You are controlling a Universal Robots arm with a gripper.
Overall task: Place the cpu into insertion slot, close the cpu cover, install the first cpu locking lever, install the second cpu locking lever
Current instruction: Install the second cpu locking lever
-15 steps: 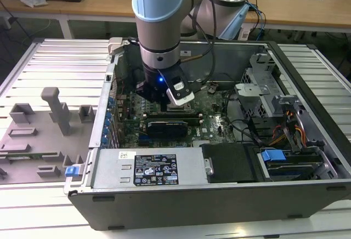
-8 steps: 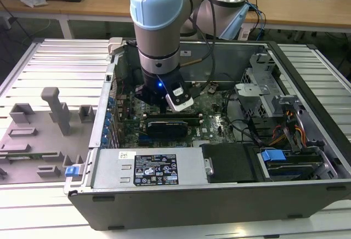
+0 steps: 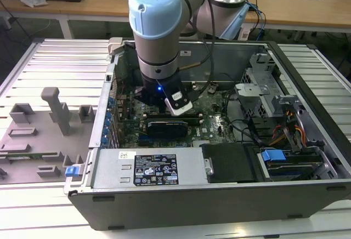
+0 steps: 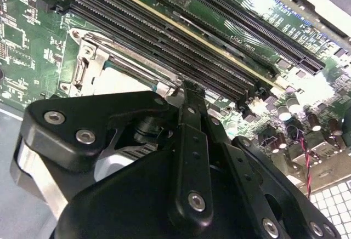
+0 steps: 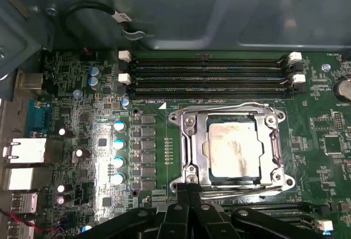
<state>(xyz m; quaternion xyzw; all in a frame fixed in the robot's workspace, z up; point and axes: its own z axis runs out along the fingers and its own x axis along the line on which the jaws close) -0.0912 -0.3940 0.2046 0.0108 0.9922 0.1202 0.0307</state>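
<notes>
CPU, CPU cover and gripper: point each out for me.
cpu (image 5: 233, 152): first wrist view, centre of its metal top.
cpu cover (image 5: 196, 147): first wrist view, frame's side bar.
gripper (image 5: 189, 186): first wrist view, fingertips at the socket's edge.

In the first wrist view the cpu (image 5: 235, 153) sits in its socket on the green motherboard (image 5: 71, 102), framed by the closed cpu cover (image 5: 191, 150), with the memory slots (image 5: 208, 77) just beyond the socket and the black gripper (image 5: 189, 195) at the socket's near edge, fingers together.
</notes>
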